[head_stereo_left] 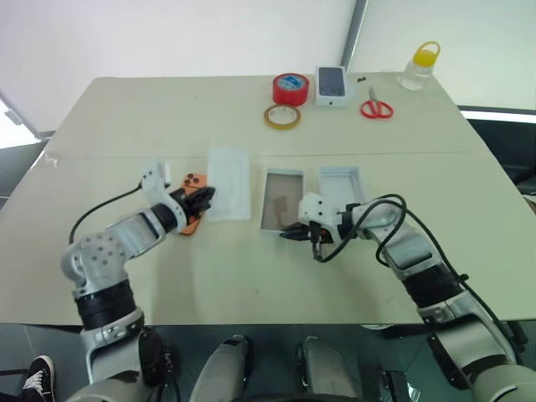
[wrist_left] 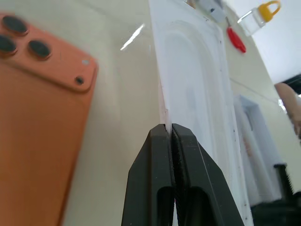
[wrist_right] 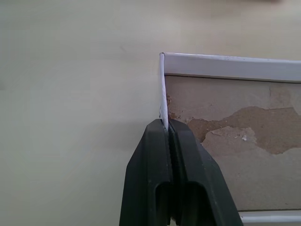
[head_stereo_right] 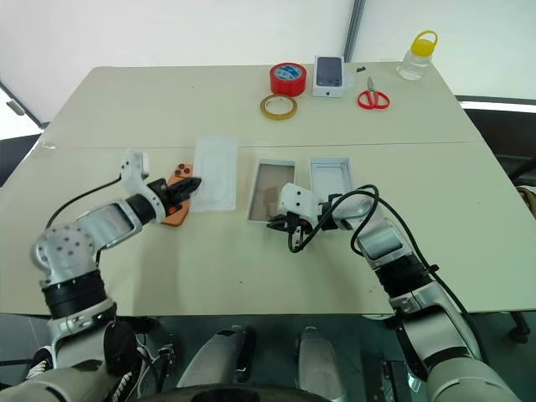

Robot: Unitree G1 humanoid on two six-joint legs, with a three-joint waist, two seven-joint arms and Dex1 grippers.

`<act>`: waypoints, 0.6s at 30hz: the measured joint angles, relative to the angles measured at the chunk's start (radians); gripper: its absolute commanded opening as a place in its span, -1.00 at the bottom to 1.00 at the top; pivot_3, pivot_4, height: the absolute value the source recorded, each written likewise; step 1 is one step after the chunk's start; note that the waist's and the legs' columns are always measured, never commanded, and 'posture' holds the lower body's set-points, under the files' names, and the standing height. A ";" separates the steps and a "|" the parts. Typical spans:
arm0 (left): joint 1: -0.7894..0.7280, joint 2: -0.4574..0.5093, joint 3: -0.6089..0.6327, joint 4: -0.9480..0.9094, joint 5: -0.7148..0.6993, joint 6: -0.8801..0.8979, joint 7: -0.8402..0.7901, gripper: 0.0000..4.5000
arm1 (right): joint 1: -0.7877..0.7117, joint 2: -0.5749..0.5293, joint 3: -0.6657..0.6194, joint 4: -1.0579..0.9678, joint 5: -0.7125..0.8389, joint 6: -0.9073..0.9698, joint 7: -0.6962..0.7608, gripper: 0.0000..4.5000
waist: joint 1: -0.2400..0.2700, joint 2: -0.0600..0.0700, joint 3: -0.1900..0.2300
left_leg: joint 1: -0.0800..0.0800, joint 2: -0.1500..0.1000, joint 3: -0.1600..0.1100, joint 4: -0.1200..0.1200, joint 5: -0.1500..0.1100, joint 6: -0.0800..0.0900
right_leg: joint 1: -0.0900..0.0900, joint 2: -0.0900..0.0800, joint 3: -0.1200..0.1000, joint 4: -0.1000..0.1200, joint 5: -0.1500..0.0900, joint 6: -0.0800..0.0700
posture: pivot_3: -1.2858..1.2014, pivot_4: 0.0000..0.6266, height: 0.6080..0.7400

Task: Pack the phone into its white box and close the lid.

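The orange phone lies flat on the table with its camera lenses up, partly hidden by my left gripper. This gripper is shut on the left edge of a flat white insert that lies just right of the phone. The white box, an open tray with a brownish floor, sits at the table's middle. My right gripper is shut on the box's thin side wall close to its near corner. To the right of the box lies the lid, with its white inside up.
At the table's far side stand a red tape roll, a tan tape ring, a small white box picturing a dark phone, red scissors and a bottle with a yellow cap. Black cable loops over my right wrist.
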 measured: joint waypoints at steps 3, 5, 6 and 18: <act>-0.014 -0.014 -0.004 -0.009 -0.028 0.007 0.019 -1.00 | 0.026 -0.003 0.031 -0.038 -0.026 -0.021 -0.013 -0.97 | -0.005 0.000 0.000 | 0.000 0.000 0.000 0.000 0.000 0.000 | 0.000 0.000 0.000 0.000 0.000 0.000 | 0.03 -0.52 1.00; 0.003 -0.023 -0.005 -0.009 -0.032 0.015 0.030 -1.00 | 0.053 0.001 0.048 -0.041 -0.040 -0.022 -0.024 -0.86 | -0.005 0.000 0.000 | 0.000 0.000 0.000 0.000 0.000 -0.001 | -0.001 0.001 0.000 0.001 0.000 0.000 | 0.03 -0.52 1.00; 0.011 -0.026 -0.005 -0.009 -0.032 0.017 0.036 -1.00 | 0.055 0.010 0.049 -0.041 -0.042 -0.017 -0.037 -0.73 | -0.007 0.000 0.000 | 0.000 0.001 0.000 0.000 0.001 -0.001 | -0.001 0.001 0.001 0.001 0.000 0.000 | 0.03 -0.52 1.00; 0.112 -0.063 -0.057 -0.076 -0.066 0.040 0.080 -1.00 | 0.060 -0.070 -0.027 -0.127 0.019 0.071 -0.039 0.78 | 0.002 -0.001 0.000 | 0.000 0.000 0.000 0.000 0.000 -0.001 | 0.000 0.000 0.000 0.000 0.000 0.000 | 0.03 -0.52 1.00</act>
